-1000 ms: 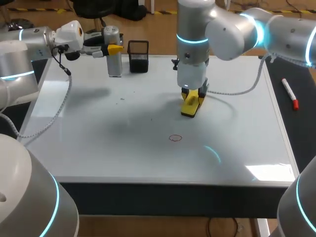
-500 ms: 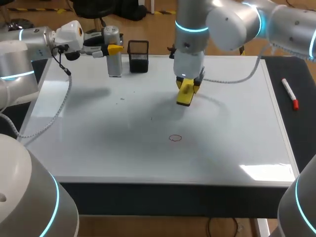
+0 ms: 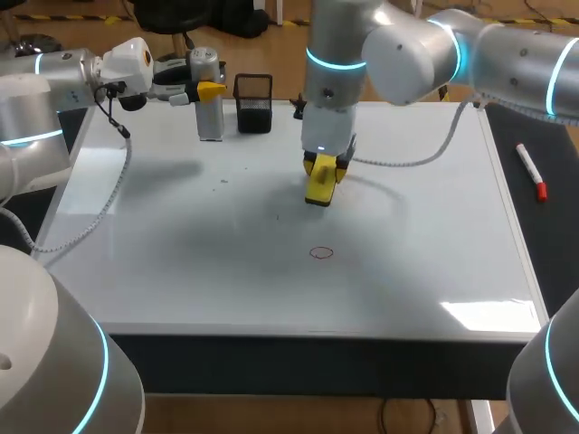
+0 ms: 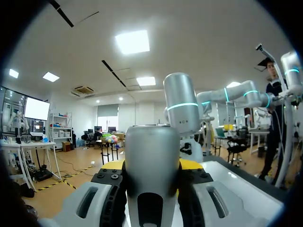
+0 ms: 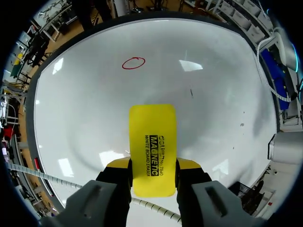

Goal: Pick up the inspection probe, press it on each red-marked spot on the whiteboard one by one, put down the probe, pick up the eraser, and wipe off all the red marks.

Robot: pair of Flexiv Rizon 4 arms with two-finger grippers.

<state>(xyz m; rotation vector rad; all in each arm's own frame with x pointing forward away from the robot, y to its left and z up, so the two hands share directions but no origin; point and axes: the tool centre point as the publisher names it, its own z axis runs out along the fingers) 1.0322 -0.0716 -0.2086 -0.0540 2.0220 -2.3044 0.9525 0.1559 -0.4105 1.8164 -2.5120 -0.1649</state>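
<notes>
Nearby, red mark (image 3: 321,253): thin oval outline, drawn towards the front edge.
whiteboard (image 3: 181,271): glossy white, flat, showing lamp reflections.
eraser (image 3: 318,188): yellow rectangular block, pinched by right hand (image 3: 322,165) over the middle.
probe (image 3: 209,113): silver metal cylinder, upright at far edge, clamped in left hand (image 3: 201,90).
mesh cup (image 3: 253,104): black, square, just beside the probe.
</notes>
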